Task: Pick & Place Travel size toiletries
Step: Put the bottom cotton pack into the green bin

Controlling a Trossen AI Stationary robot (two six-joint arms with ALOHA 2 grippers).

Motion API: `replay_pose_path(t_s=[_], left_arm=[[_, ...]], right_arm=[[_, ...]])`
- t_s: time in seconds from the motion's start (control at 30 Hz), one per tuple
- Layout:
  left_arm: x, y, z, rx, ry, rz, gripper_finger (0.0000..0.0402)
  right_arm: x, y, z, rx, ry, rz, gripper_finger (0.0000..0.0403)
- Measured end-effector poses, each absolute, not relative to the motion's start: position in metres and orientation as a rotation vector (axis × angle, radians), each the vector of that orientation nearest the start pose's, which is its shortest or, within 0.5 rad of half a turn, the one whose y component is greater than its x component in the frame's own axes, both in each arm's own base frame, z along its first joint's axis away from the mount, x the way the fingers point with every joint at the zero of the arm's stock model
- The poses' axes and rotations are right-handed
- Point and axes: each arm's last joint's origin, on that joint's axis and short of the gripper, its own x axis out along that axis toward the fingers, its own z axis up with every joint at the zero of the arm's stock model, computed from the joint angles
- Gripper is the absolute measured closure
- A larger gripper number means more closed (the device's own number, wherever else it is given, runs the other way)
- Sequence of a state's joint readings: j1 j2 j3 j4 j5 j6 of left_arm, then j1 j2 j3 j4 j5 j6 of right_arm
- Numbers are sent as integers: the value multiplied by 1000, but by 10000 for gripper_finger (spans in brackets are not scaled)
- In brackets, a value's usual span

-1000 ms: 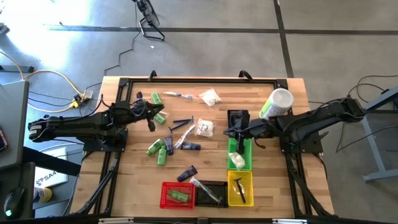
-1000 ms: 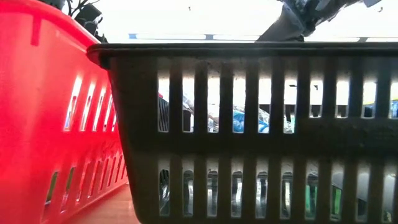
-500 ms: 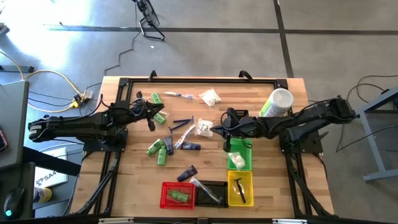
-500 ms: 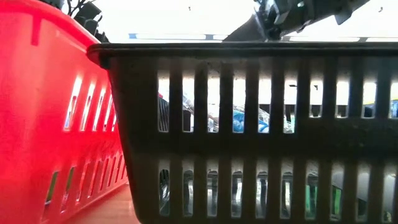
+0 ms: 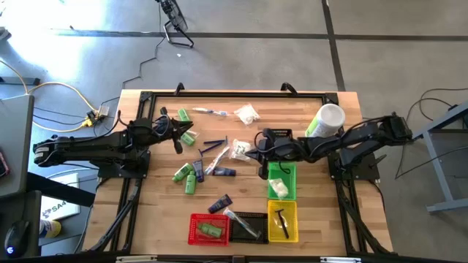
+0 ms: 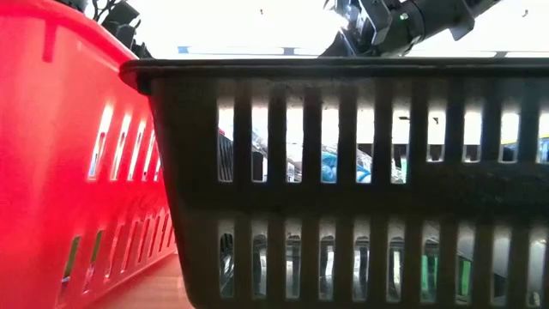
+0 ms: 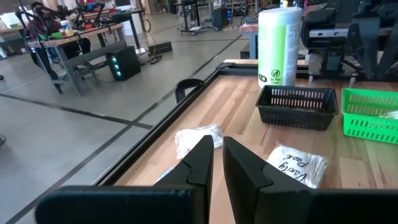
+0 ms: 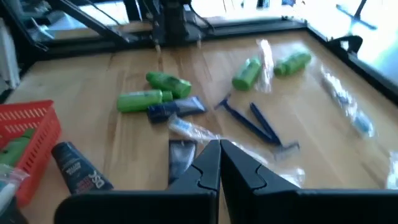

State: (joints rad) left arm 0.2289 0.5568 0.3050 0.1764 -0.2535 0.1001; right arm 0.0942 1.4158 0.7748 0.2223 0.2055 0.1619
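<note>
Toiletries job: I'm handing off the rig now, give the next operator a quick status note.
Right gripper: shut, empty, over mid-table beside the white packet.
Left gripper: shut, empty, waiting at the left side.
Done: items lie in the red basket, black basket, yellow basket and green basket.
Left: green bottles, navy tubes, blue razors, toothbrush, packets loose on the table.

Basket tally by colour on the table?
red basket: 1
black basket: 2
yellow basket: 1
green basket: 1
Total: 5
</note>
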Motion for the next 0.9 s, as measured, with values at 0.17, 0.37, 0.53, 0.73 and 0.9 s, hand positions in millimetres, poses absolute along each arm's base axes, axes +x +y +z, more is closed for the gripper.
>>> replay_pose_path(t_s=[0.17,0.37,0.53,0.73,0.9], left_arm=[[138,40,233,99,100,481,371],[138,40,233,99,100,481,371],[138,40,233,99,95,481,371],[138,40,234,100,93,481,371],[138,40,234,101,93,481,371]], right_arm=[[300,21,233,136,485,-167,401],[303,21,240,161,477,-170,401],[311,22,238,162,504,-157,401],[339,25,234,132,601,-149,401],[362,25,230,76,729,-156,401]])
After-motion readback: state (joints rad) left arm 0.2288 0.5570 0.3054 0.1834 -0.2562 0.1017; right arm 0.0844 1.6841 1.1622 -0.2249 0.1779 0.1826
